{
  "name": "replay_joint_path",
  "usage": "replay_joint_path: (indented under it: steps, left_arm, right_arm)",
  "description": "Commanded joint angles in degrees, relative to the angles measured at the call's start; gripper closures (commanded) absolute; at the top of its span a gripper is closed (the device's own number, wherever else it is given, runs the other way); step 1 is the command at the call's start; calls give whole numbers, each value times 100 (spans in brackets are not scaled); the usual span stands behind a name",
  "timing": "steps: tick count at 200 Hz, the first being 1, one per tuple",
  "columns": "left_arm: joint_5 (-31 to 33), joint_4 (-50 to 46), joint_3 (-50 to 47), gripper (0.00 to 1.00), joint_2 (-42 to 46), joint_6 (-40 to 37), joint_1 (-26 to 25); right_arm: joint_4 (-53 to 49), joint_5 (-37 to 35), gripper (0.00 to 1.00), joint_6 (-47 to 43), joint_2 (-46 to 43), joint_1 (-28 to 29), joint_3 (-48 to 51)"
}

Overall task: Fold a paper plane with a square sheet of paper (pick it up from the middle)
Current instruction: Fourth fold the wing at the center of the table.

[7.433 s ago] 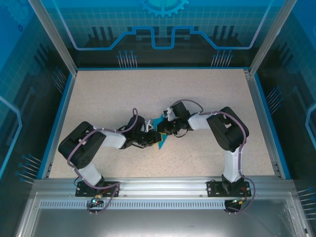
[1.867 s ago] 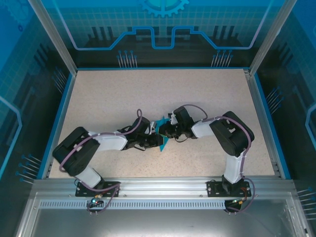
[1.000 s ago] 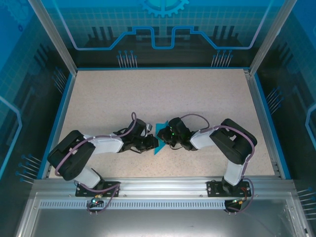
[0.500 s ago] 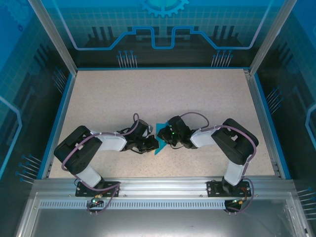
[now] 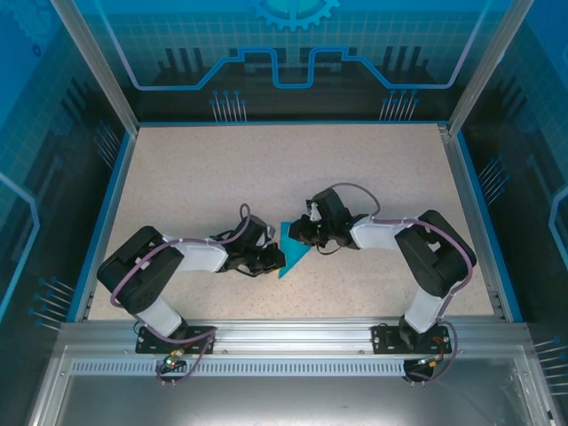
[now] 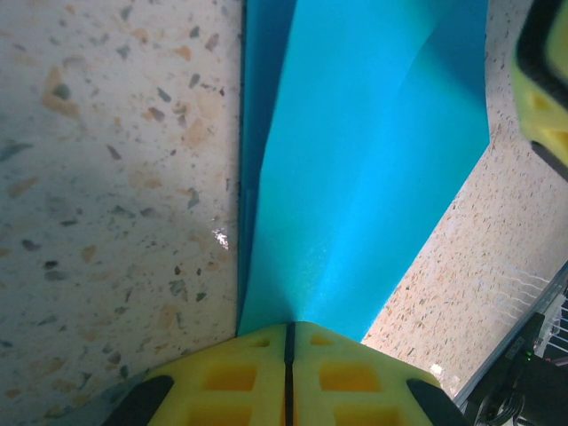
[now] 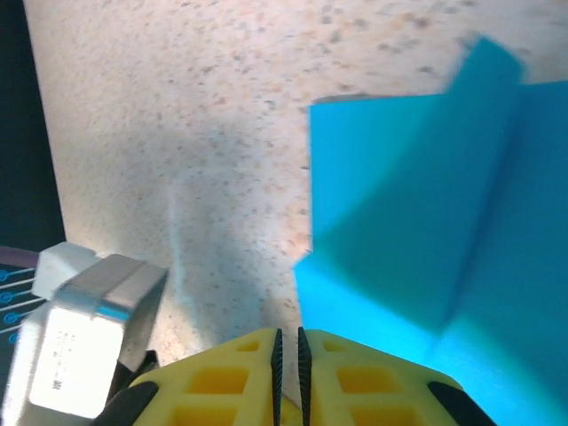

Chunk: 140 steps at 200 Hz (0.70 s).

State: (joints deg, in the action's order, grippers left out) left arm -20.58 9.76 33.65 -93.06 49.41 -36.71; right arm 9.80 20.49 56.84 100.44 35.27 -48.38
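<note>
Speckled table (image 5: 177, 177), seen from above, with both arms reaching to its middle. The sheet of paper (image 5: 295, 243), teal and creased into a tapering wedge, lies there between the two grippers.

Left gripper (image 6: 288, 342): fingers pressed together on the wedge's narrow end, which I read as a pinch.

Right gripper (image 7: 288, 342): fingers almost together with a thin slit between them. I see nothing in the slit, and the paper is just beside them.

I judge the paper very light, limp, easily crumpled and apt to slide on the table. I would hold it along a crease, where doubled layers are stiffer, and close gently.
</note>
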Motion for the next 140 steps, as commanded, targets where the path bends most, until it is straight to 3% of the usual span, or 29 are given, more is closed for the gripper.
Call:
replay_joint_path:
  steps: [1, 140]
  left_arm:
    - [370, -615, -168, 91, -327, -122, -126]
    - [502, -764, -262, 93, -360, -194, -135]
  right_arm:
    - [-342, 357, 85, -344, 304, 35, -352]
    - [-108, 69, 85, -608, 874, -478, -406]
